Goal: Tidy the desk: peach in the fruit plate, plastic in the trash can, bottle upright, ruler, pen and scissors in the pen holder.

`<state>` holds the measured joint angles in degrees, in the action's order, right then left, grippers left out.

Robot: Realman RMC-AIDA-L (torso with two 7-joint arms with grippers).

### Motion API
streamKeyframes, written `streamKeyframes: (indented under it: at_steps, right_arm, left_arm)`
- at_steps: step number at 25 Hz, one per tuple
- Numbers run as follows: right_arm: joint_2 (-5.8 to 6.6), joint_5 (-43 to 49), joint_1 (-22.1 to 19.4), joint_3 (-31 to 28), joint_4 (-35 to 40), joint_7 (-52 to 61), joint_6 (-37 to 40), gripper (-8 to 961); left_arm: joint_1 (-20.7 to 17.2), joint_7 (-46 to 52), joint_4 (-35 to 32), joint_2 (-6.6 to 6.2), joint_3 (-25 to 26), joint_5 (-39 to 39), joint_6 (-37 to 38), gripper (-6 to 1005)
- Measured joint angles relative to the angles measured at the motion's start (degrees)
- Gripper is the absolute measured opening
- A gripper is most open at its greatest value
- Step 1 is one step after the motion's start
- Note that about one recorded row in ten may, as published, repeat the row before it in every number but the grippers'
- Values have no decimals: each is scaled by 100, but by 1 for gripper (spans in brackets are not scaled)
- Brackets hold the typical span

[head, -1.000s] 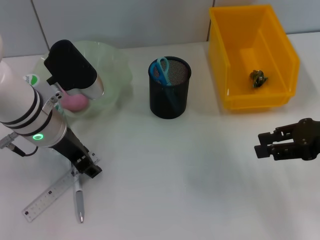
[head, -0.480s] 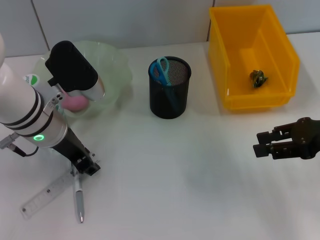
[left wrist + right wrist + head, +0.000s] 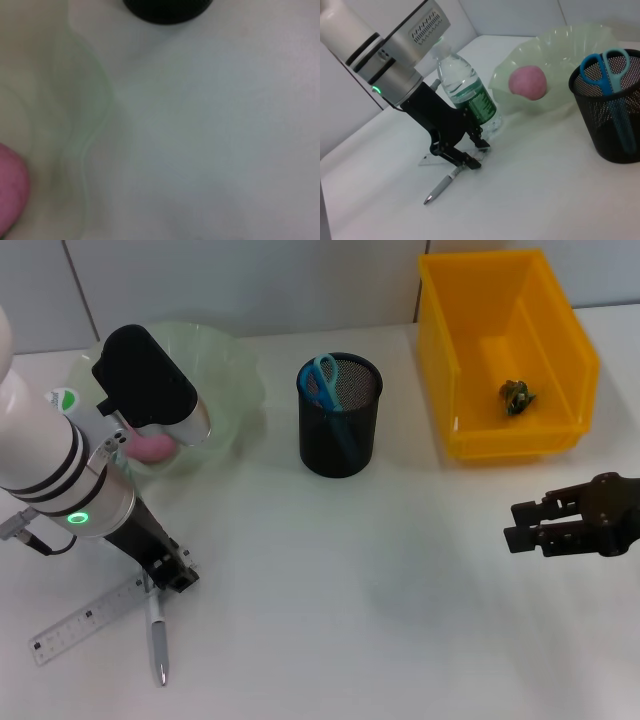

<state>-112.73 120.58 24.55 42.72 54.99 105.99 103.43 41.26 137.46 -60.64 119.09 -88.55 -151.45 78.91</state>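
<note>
The pen (image 3: 158, 645) lies flat on the desk (image 3: 350, 580) at the near left, tip toward the front edge, and the left gripper (image 3: 172, 570) is right down on its upper end, fingers set around the ruler's end. Whether they truly grip it I can't tell from here. The clear ruler (image 3: 82, 620) lies at a slant just beside, its end tucked under the gripper.

The risk, I'd judge: the fingers catch the pen's end along with the ruler, or pinch the ruler so near its end that it swings and slips on the lift.

Just behind the arm stands the water bottle (image 3: 468, 95), upright (close enough that a careless swing could knock it). Beyond it, the pale green fruit plate (image 3: 235, 365) holds the pink peach (image 3: 150, 445). The black mesh pen holder (image 3: 340, 415) sits mid-desk, blue scissors (image 3: 322, 380) already in it, with open desk between. The yellow trash bin (image 3: 480, 440) holds a crumpled scrap (image 3: 516, 395). The right gripper (image 3: 525, 525) hovers idle, fingers parted, well off to the right.
</note>
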Motion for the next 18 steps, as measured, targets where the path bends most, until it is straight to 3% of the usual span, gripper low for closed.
streamKeyframes:
  at_steps: [18]
  right_arm:
    - [19,0,58,0,-142,2,-62,516]
  left_arm:
    - [23,18,-202,0,53,23,274,401]
